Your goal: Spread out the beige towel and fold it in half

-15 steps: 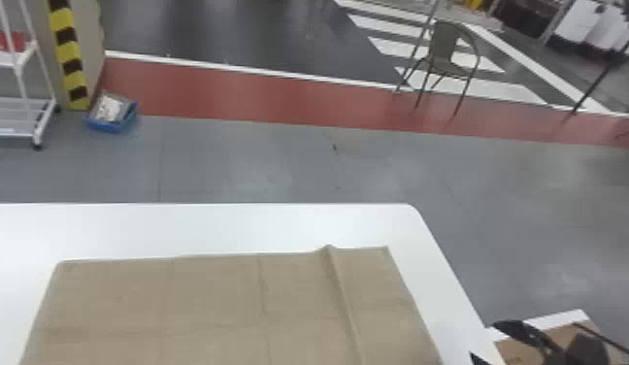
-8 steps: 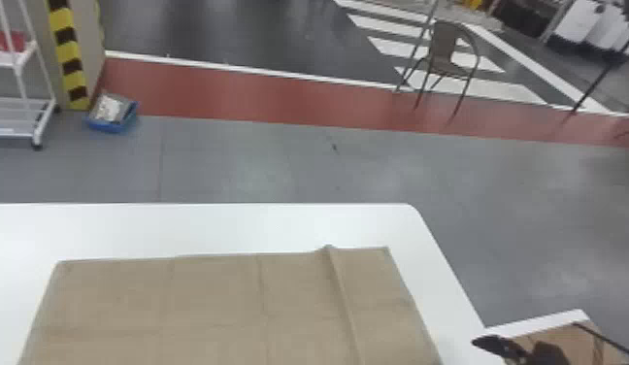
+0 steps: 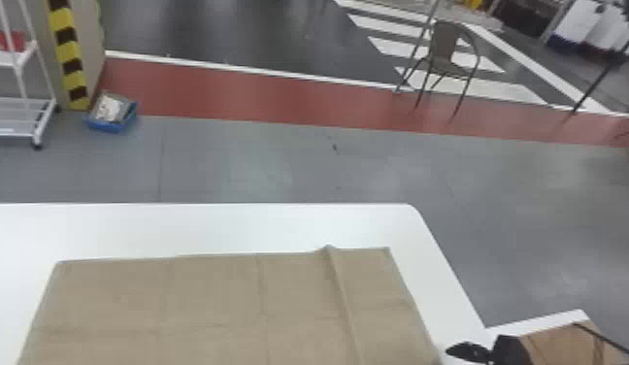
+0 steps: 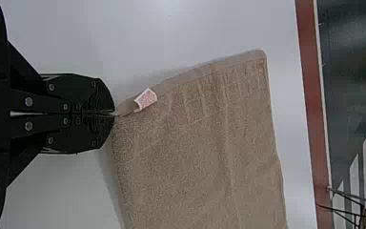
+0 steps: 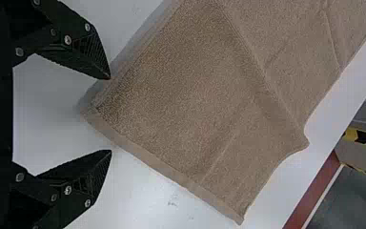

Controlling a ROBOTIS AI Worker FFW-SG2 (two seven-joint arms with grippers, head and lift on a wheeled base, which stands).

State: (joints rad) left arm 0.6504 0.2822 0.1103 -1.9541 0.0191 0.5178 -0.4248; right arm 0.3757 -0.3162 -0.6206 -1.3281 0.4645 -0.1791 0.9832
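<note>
one towel [image 3: 206, 310], one label [image 4: 146, 99], one blue bin [image 3: 112, 127], two pincers [image 3: 466, 350].

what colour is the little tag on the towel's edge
White and pink: the tag has a white border around a pinkish middle, clearest in the left wrist view.

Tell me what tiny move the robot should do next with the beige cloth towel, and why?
I'd probably close the open black right gripper on the corner of the beige cloth towel. That corner lies between its parted fingers, while the black left gripper already pinches another corner. Holding both might help the fold go evenly.
</note>
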